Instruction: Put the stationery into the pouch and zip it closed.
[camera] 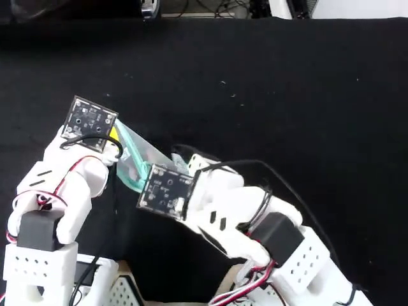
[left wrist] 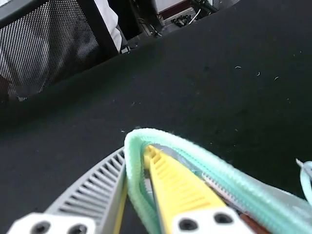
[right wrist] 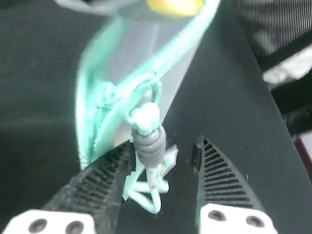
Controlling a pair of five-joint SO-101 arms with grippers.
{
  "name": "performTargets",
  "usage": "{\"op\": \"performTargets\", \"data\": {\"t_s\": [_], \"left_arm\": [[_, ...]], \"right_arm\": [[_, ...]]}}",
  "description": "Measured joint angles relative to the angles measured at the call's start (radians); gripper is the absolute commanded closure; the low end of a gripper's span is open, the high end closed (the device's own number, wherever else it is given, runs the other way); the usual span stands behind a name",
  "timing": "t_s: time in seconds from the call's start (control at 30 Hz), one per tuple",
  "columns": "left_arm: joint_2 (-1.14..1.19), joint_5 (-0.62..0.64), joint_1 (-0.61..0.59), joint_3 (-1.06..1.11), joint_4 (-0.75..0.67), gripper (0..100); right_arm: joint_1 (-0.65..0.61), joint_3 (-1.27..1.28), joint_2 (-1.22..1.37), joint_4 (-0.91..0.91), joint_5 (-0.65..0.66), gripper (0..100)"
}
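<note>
On the left of the table, the left gripper (left wrist: pixel 136 152) is clamped on one end of the pouch (camera: pixel 137 158). Its yellow finger (left wrist: pixel 180 190) and its grey ribbed finger (left wrist: pixel 97 187) are drawn together, with the pouch's fuzzy mint-green edge pinched between their tips. From that grip the see-through, mint-trimmed pouch runs out past the fingertips, over the black cloth (camera: pixel 287 95) that covers the table, towards the other arm, so that it spans the space between the two grippers. In the left wrist view the zip's teeth show along the pouch's upper edge, just beyond the yellow finger. To the right, the right gripper (right wrist: pixel 164 146) sits at the far end of the pouch with its two black ribbed fingers (right wrist: pixel 97 190) spread apart and nothing gripped. The zip pull (right wrist: pixel 147 134), a pale bead and grey collar on a knotted mint cord, hangs in the gap between them, close against one finger and well apart from the other. The cord's looped tail dangles farther back between the fingers, towards the gripper's base.
</note>
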Motion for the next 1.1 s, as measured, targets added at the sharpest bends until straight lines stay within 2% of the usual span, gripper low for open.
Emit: {"op": "performTargets", "data": {"t_s": [0.33,0.5,0.6,0.83,0.93,1.1], "left_arm": [[0.0,0.026,0.095,0.0,-0.002,97],[0.0,0.025,0.115,0.0,-0.002,97],[0.0,0.028,0.118,0.0,-0.002,97],[0.002,0.029,0.118,0.021,-0.002,97],[0.002,0.032,0.118,0.021,-0.002,97],[0.002,0.035,0.118,0.021,-0.002,97]], "right_arm": [[-0.009,0.0,0.0,0.002,0.002,79.7],[-0.026,0.0,0.0,0.003,0.009,92.0],[-0.08,0.0,0.0,0.02,0.069,98.5],[-0.163,-0.112,-0.002,0.126,0.117,98.6],[-0.146,-0.183,-0.002,0.18,0.112,98.6],[-0.021,-0.244,-0.002,0.178,0.103,98.6]]}}
